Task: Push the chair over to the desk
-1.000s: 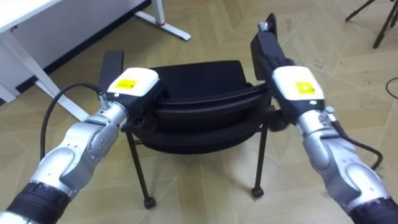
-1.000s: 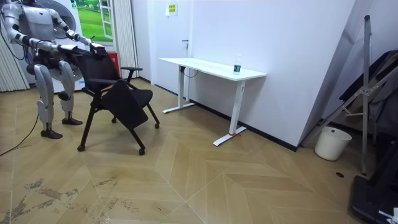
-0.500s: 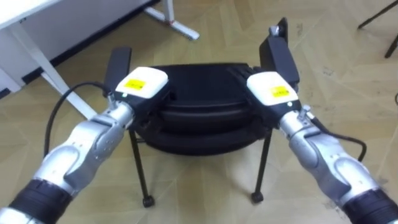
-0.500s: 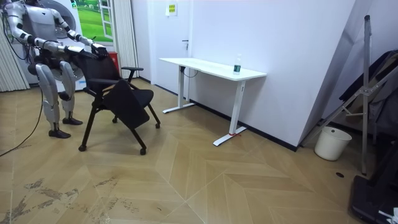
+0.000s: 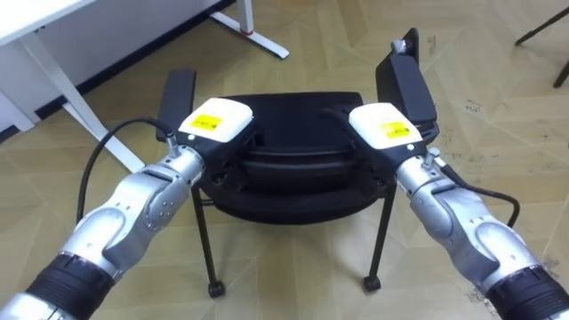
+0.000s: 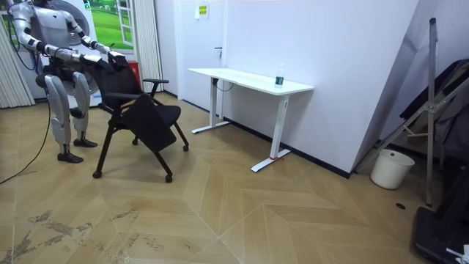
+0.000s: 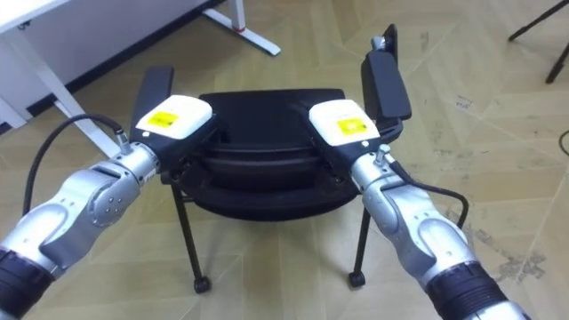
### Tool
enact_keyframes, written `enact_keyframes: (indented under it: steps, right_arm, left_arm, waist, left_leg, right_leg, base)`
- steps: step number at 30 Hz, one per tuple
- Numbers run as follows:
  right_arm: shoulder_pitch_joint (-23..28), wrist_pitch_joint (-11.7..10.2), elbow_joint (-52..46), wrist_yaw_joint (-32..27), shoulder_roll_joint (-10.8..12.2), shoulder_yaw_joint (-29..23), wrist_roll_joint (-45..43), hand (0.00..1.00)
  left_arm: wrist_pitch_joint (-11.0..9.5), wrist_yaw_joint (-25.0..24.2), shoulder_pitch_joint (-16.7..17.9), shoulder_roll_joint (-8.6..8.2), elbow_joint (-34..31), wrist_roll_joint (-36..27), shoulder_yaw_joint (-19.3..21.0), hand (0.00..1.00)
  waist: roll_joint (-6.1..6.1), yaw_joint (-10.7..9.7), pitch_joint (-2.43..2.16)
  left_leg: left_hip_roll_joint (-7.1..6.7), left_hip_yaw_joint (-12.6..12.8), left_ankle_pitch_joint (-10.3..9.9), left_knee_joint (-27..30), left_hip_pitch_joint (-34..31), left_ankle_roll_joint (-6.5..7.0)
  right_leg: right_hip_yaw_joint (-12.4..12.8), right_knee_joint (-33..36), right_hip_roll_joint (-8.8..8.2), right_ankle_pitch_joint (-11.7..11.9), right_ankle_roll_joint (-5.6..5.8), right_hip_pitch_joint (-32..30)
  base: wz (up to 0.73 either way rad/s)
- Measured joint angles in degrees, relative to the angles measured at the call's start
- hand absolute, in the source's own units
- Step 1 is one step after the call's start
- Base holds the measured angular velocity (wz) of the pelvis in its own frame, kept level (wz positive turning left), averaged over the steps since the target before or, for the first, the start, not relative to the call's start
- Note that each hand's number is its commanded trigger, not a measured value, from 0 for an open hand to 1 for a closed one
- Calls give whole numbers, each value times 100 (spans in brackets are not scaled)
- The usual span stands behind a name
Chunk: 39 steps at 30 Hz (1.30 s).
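Right hand [image 5: 384,129] has slid inward along the chair [image 5: 293,173] back toward left hand [image 5: 213,124]; both hands' fingers hidden, grip unclear.

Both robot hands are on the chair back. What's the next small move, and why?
Probably a short, even push forward with both arms: the left robot hand and the right robot hand rest on the back of the chair, one each side, and the desk lies ahead to the left.

A pale wooden herringbone parquet floor [image 6: 256,213] runs up to plain white walls [image 6: 337,66]. A long white desk on white metal legs [image 6: 249,79] stands near the wall, a round white bucket [image 6: 391,169] well apart on the room view's right.
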Motion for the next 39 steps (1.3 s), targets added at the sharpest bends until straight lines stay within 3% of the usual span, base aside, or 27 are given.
enact_keyframes:
  steps: [30, 39]
  right_arm:
    - [-8, -117, 227, -303, 26, 8, -193, 100]
    - [-22, -120, 564, -658, 60, 144, -144, 100]
  left_arm:
    - [-16, -48, -3, -8, -46, 0, 17, 100]
    - [32, 26, -12, -169, 134, 11, 12, 100]
  waist:
    - [-28, 15, 23]
    - [-77, -4, 53]
  left_leg:
    - [-1, -14, 0, -25, 7, 0]
    - [0, -21, -1, 0, 110, 0]
  right_leg:
    - [-115, -79, -17, -21, 31, 72]
    - [-318, -75, -85, -35, 51, 231]
  base:
    - [0]
    - [4]
